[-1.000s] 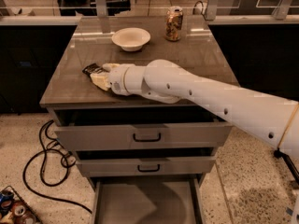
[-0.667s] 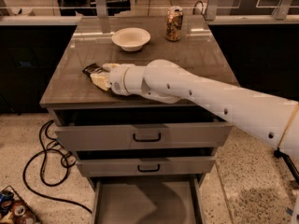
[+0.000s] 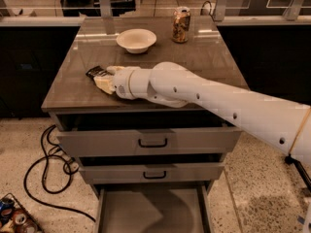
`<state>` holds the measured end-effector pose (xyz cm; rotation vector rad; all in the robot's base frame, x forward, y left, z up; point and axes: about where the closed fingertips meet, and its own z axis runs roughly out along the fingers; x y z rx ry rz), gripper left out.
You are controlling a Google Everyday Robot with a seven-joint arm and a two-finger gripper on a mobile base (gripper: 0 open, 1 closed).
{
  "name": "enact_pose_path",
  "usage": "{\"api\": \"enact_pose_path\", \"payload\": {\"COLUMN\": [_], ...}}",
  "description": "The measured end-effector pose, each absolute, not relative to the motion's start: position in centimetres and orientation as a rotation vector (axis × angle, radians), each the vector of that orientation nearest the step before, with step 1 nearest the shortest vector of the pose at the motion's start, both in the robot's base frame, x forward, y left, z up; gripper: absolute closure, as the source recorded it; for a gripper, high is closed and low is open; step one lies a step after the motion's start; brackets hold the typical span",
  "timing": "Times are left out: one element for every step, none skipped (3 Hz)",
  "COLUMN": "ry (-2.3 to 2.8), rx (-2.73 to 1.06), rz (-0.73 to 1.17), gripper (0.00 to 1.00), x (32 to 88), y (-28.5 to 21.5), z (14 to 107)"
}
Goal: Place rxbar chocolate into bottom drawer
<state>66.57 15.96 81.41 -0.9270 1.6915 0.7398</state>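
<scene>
We find the pincer [image 3: 103,78] at the rxbar chocolate [image 3: 95,72] near the left edge of the desk [image 3: 204,57] and cannot tell whether it has closed; a shallow hold could drop the bar short of the bottom drawer [image 3: 150,211].

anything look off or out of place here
Nothing spilled or damaged. The bowl and can stand upright, the bar lies flat by the gripper on the countertop, and the bottom drawer is open. A loose cable sprawls on the floor.
</scene>
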Motion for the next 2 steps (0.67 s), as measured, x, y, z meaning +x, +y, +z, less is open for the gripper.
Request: {"api": "enact_pose_path", "payload": {"ry": [1.691,1.691], "rx": [-0.927,-0.928], "rz": [0.740,0.740], "gripper": [1.00,1.00], "x": [66.57,66.55], "y": [15.96,15.97], "z": [81.42,81.42]}}
